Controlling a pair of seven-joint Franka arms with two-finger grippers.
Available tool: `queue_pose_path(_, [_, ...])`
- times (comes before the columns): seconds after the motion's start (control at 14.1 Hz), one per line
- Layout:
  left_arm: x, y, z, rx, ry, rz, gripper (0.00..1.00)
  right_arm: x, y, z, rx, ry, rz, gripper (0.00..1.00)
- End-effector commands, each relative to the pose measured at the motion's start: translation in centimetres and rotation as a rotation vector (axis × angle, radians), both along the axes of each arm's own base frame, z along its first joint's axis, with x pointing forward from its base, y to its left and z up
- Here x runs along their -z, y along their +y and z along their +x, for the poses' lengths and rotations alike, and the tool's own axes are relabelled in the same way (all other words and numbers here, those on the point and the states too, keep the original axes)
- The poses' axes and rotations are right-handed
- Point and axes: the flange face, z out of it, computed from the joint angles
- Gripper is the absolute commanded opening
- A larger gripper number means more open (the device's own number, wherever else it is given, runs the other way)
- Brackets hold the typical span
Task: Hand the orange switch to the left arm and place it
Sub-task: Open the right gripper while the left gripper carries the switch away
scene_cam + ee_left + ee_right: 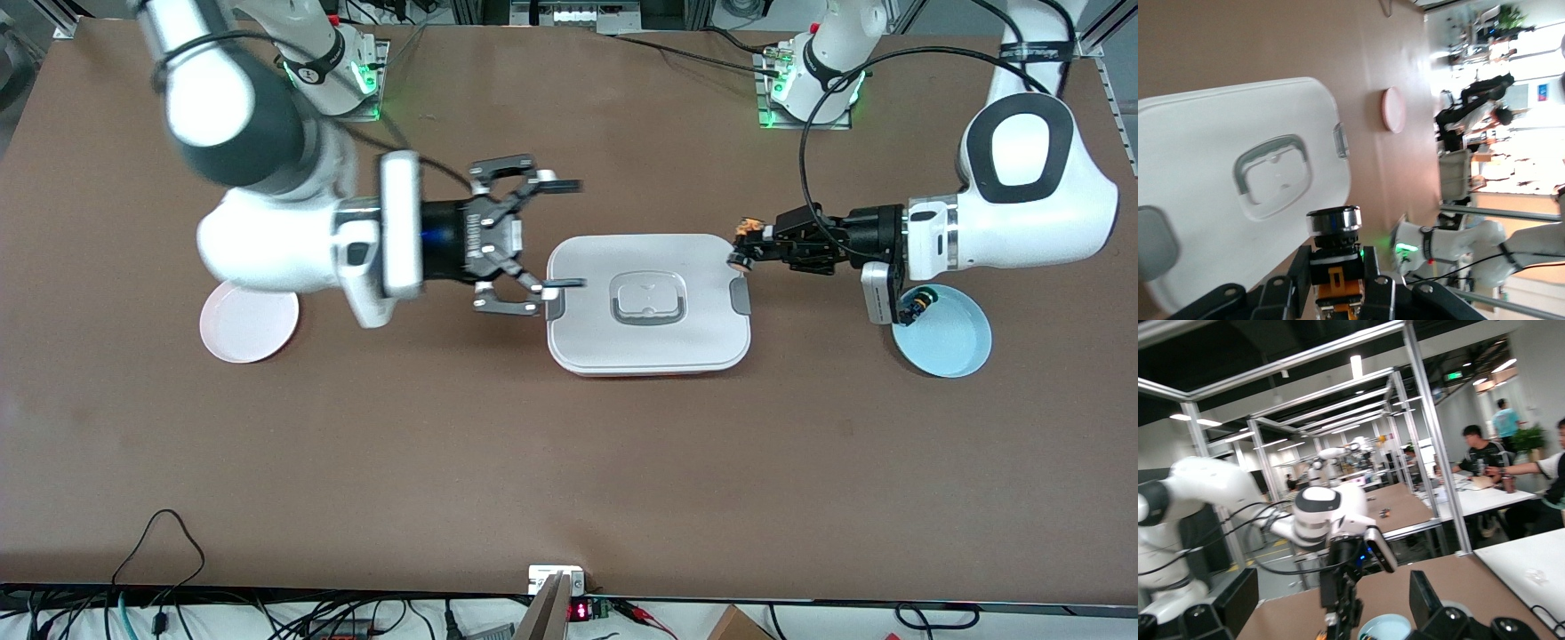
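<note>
Front view: left pincer pinching orange switch over box edge; right pincer spread wide above the other edge, facing it.

Left wrist view: switch axis pointing outward.

Right wrist view: left pincer straight ahead.

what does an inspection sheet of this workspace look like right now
surface: brown table, bare toward the front camera.
job's things: white box mid-table, lid on; orange switch held in the air at the box's edge.
clutter: pink plate toward the right arm's end; blue plate toward the left arm's end, with a second switch at its rim.
grippers: left claw shut on the orange switch; right claw open over the box's other edge.
cables: black cable looped along the left arm; loose wires at the table's front edge.
surroundings: metal frames and seated people.
</note>
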Motion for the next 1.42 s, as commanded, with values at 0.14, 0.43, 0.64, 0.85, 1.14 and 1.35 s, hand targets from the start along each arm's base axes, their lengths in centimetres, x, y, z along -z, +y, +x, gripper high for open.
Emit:
queue_pose_path(0.14, [1.8, 5.3, 2.5, 0.304, -0.169, 0.301, 0.11, -0.3, -15.7, 1.4, -0.197, -0.002, 0.0, 1.0])
queue_pose_path(0.43, [3.0, 7.9, 2.8, 0.64, -0.279, 0.519, 0.11, -0.5, -25.3, 0.1, -0.307, 0.008, 0.013, 1.0])
queue_pose_path(0.64, [8.7, 10.6, 3.7, 0.918, -0.277, 0.566, 0.12, -3.3, -29.5, -1.4, -0.27, -0.008, -0.113, 1.0])
queue_pose_path(0.85, [13.9, 15.8, 4.7, 1.132, -0.367, 0.556, 0.12, -8.2, -30.3, -4.2, -0.185, 0.046, -0.382, 1.0])
queue_pose_path(1.14, [17.3, 23.4, 4.9, 1.258, -0.541, 0.476, 0.12, -11.1, -31.6, -5.4, 0.012, -0.023, -0.616, 1.0])
queue_pose_path(1.35, [18.6, 25.7, 4.6, 1.273, -0.575, 0.46, 0.12, -9.8, -33.0, -4.8, 0.118, -0.029, -0.678, 1.0])
